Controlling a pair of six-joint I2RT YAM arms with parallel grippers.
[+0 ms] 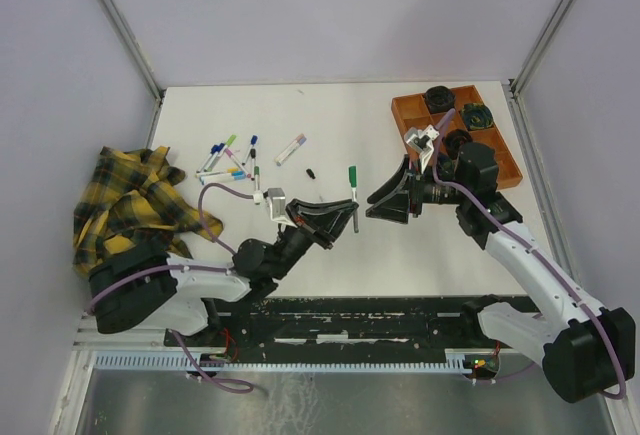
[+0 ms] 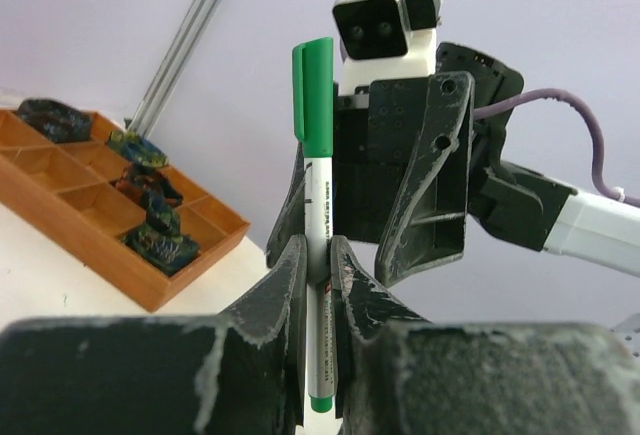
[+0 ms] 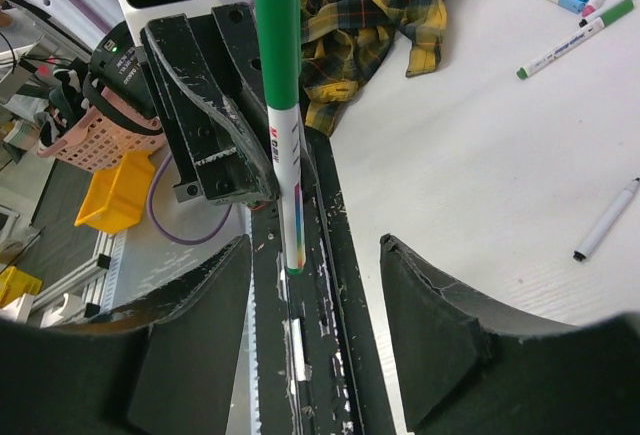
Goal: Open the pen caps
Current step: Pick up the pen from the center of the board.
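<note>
Your work surface is a white table (image 1: 330, 125) filling the middle of the top view. At its left edge you have a crumpled yellow-and-black plaid cloth (image 1: 125, 200) lying on it. Just right of the cloth, in the upper left part of the tabletop, a loose cluster of white pens (image 1: 225, 167) lies crisscrossed, their caps (image 1: 231, 140) blue, green and yellow. A little further right a purple-capped pen (image 1: 290, 148) lies by itself, and just below and right of it a white pen with a black cap (image 1: 311, 172) lies alone. In the upper right corner sits an orange compartment tray (image 1: 405, 113) holding black round objects (image 1: 437, 98).
</note>
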